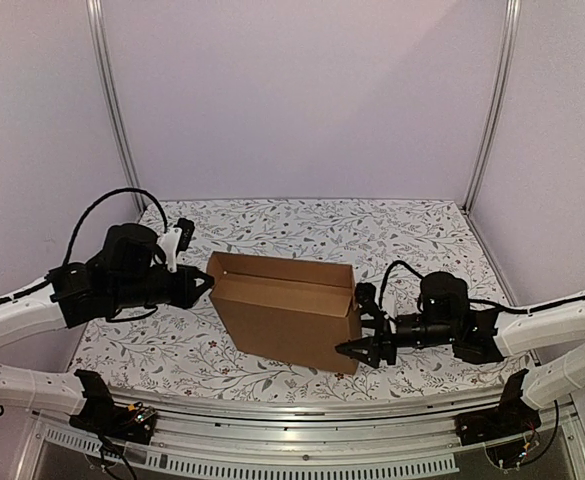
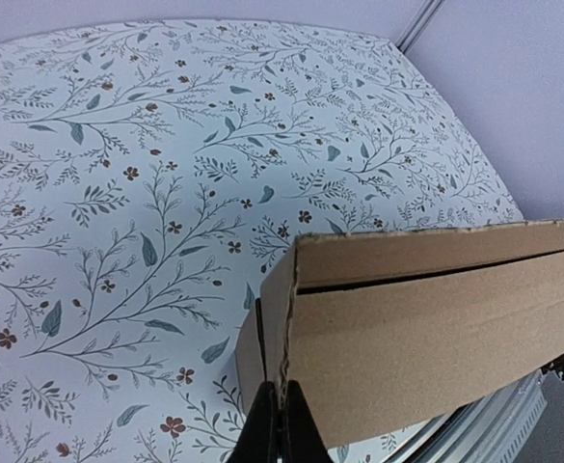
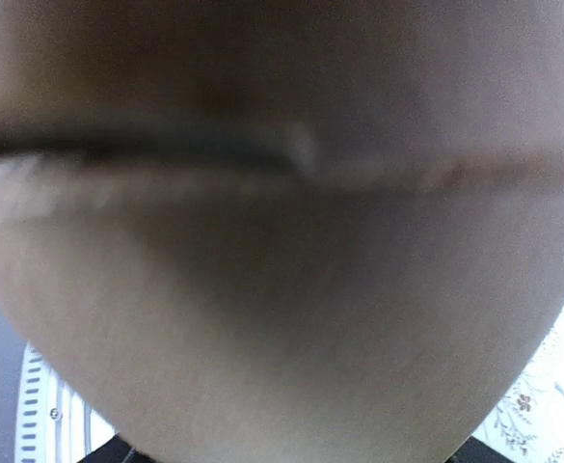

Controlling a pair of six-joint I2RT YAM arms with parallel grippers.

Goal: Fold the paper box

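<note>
Floral-print counter, pale walls behind. Mid-counter the paper box is standing open side up, long axis running roughly 9-to-3, skewed slightly toward 10-to-4. My left fingers are pinching narrow on the cardboard edge at its 9 o'clock end. My right fingers are standing wide at the 3 o'clock end, by the 4 o'clock corner. Whether they are touching, I cannot tell, as the right wrist view is showing only blurred cardboard. I am judging the next fold falls to the right side, the box lying at 9 o'clock from those fingers.
</note>
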